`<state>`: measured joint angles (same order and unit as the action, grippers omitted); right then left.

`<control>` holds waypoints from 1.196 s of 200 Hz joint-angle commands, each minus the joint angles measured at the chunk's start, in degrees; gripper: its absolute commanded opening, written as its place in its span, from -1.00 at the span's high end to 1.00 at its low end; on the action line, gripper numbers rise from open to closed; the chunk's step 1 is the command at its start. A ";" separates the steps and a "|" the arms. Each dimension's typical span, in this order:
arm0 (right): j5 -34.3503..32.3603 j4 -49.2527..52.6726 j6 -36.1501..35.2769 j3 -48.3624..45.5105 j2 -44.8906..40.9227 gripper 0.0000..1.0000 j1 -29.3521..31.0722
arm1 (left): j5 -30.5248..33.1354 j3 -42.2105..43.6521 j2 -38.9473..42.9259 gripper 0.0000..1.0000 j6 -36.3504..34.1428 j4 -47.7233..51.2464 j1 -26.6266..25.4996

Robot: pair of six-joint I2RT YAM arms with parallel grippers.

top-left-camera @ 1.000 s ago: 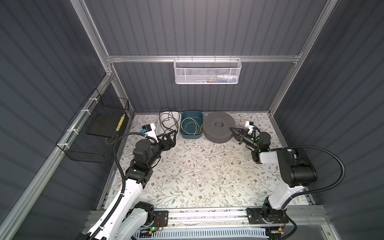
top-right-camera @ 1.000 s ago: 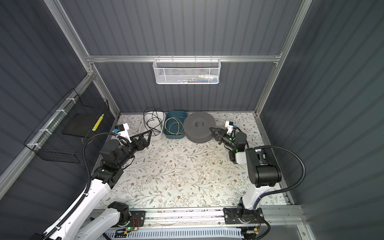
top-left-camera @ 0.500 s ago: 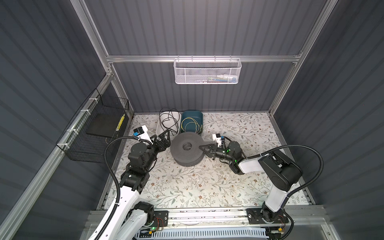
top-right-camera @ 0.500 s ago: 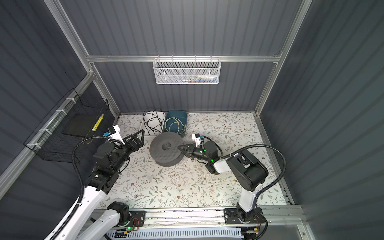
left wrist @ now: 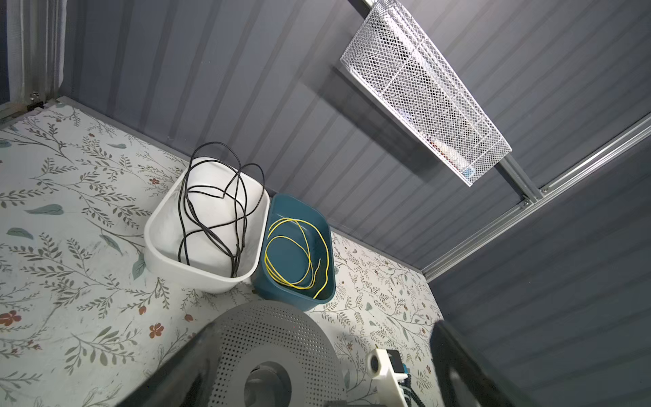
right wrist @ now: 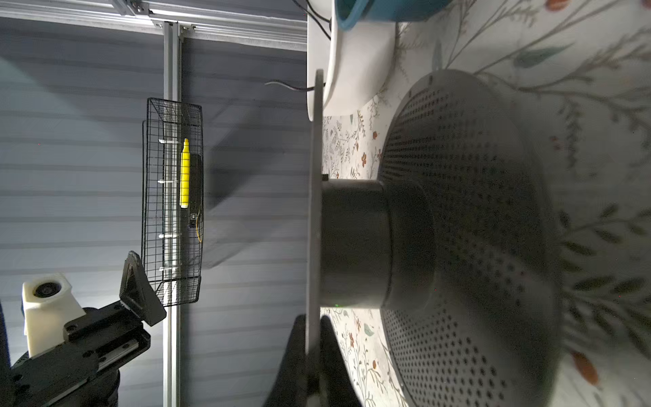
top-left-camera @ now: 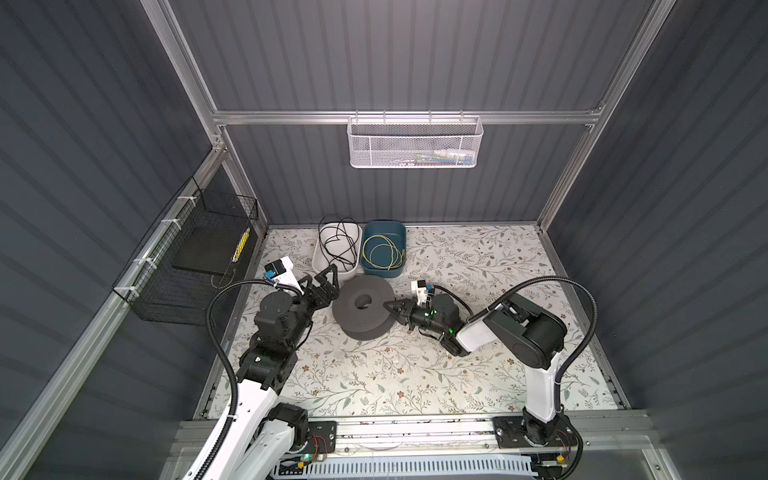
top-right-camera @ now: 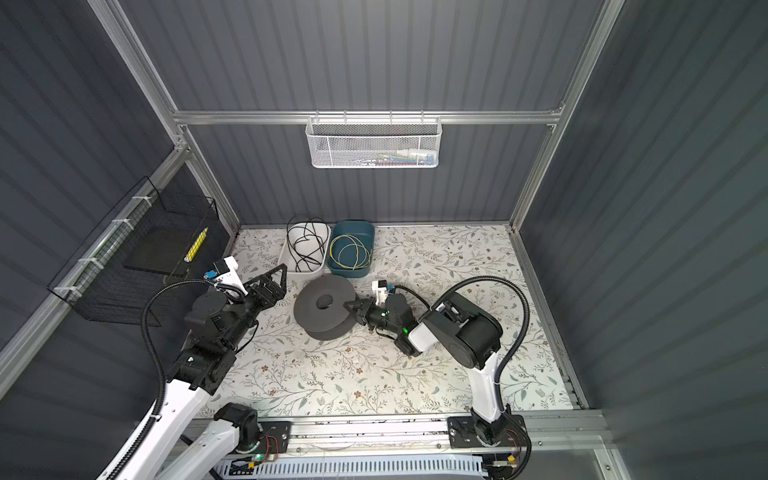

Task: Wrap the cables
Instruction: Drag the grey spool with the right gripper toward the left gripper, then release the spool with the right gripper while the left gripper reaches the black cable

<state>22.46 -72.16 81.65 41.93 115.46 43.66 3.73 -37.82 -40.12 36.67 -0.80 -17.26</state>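
The spool (top-left-camera: pixel 361 318) is pinched at its rim by the right gripper (top-left-camera: pixel 389 307), presumably for winding; the left gripper (top-left-camera: pixel 318 277) is spread for cables (top-left-camera: pixel 340 249).

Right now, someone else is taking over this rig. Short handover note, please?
Left gripper: open, empty, beside the spool, opposite the right gripper.
Right gripper: shut on the rim of the spool's upper flange.
Cables: black cable loose in the white bin; yellow cable loosely coiled in the teal bin. Both bins are behind the spool.
Done: spool is in front of the bins, core bare.
Left: all the wrapping; neither cable is picked up yet.
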 commanded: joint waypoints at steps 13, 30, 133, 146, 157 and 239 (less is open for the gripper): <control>-0.27 -6.57 2.19 2.21 2.33 1.00 3.34 | 0.63 1.30 0.67 -0.87 1.38 -0.06 0.03; -0.50 -6.34 2.73 3.33 3.63 1.00 5.34 | 0.18 1.94 0.52 -0.87 1.98 -0.71 0.03; -5.98 5.26 0.48 6.93 4.84 0.22 9.16 | -0.67 1.27 -1.89 -0.88 2.61 -2.81 0.03; -6.26 5.62 0.79 6.27 4.50 0.07 9.34 | -0.30 0.89 -1.94 -0.88 2.25 -2.34 0.03; -7.42 7.01 0.69 4.55 3.21 -0.01 9.29 | 0.77 0.14 -2.30 -0.89 2.15 -1.01 0.03; -14.71 20.01 -6.99 -5.12 -10.01 -0.19 5.93 | 9.90 -18.71 -21.21 -0.88 -3.25 18.49 0.07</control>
<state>9.65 -57.60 79.18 38.41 109.45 51.07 8.86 -49.34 -55.33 38.04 9.13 -17.26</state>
